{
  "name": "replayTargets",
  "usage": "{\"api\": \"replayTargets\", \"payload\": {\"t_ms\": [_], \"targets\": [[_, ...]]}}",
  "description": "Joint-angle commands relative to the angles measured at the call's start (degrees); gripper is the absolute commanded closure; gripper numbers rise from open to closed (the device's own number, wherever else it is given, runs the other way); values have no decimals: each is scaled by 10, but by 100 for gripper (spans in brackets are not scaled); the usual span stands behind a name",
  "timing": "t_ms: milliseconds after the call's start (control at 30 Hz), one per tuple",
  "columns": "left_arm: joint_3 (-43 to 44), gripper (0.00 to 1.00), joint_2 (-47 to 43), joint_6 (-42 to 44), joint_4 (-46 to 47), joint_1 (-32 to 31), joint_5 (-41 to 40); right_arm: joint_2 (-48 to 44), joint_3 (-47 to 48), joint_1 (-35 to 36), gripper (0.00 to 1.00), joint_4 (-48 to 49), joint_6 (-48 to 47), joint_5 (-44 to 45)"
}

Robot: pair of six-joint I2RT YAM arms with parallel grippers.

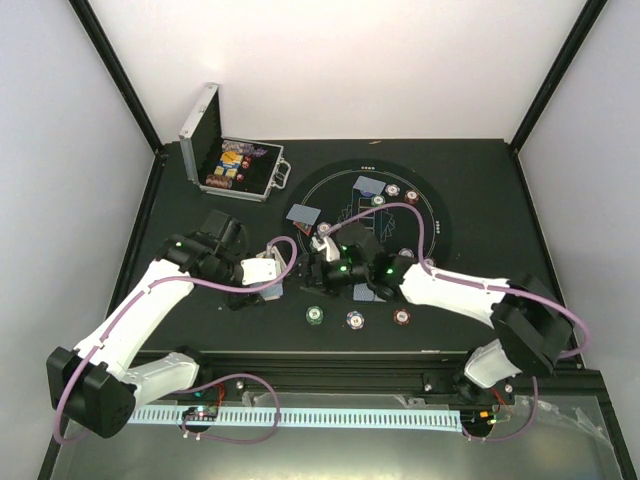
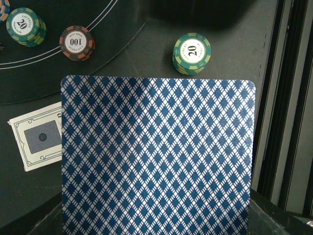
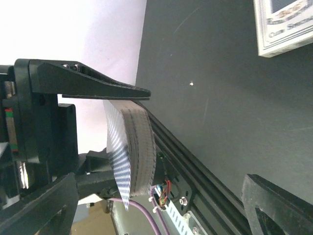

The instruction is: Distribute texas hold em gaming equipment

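Observation:
My left gripper (image 1: 262,275) is shut on a deck of blue-backed playing cards (image 2: 156,156), which fills the left wrist view and hides the fingers. In the right wrist view the deck (image 3: 138,147) shows edge-on, with the top card slid a little out from the stack. My right gripper (image 1: 306,272) is open, with the deck's end between its spread fingers. Green (image 1: 316,315), blue-white (image 1: 354,320) and dark red (image 1: 403,317) chip stacks sit at the mat's near rim. Single cards (image 1: 303,214) lie on the mat. A green 20 stack (image 2: 191,53) stands beyond the deck.
The open silver case (image 1: 225,160) stands at the back left with chips inside. More chips (image 1: 394,190) and a card (image 1: 369,185) lie at the round mat's far side. A white-bordered card (image 2: 41,139) box lies flat left of the deck. The table's rail (image 1: 330,360) runs along the near edge.

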Motion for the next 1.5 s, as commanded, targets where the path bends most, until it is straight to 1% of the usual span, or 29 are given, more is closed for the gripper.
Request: {"api": "replayTargets", "payload": {"t_ms": [0, 100, 267, 367, 500, 633, 800, 1033, 1200, 1333, 1400, 1467], "targets": [[23, 98, -3, 8, 0, 4, 23, 44, 42, 24, 8, 51, 25, -2], [26, 98, -3, 10, -3, 4, 21, 77, 62, 34, 11, 65, 31, -10], [31, 98, -6, 11, -8, 4, 21, 126, 83, 43, 12, 86, 36, -33], [31, 99, -7, 11, -10, 4, 21, 153, 83, 44, 16, 115, 49, -46], [31, 98, -10, 11, -10, 4, 20, 172, 84, 43, 21, 120, 50, -46], [33, 98, -12, 12, -13, 4, 20, 174, 67, 34, 25, 135, 57, -44], [37, 98, -13, 10, -14, 4, 25, 159, 23, 15, 32, 153, 60, -43], [37, 99, -12, 10, -14, 4, 25, 132, -15, 4, 39, 149, 50, -39], [35, 98, -12, 9, -12, 4, 24, 103, -10, 4, 51, 111, 30, -28], [34, 98, -13, 9, -11, 4, 23, 80, 3, 4, 73, 63, 4, -19], [33, 99, -12, 9, -10, 4, 23, 67, 9, 3, 80, 40, -6, -13], [32, 98, -12, 9, -10, 4, 23, 58, 15, 2, 84, 21, -17, -9]]}}
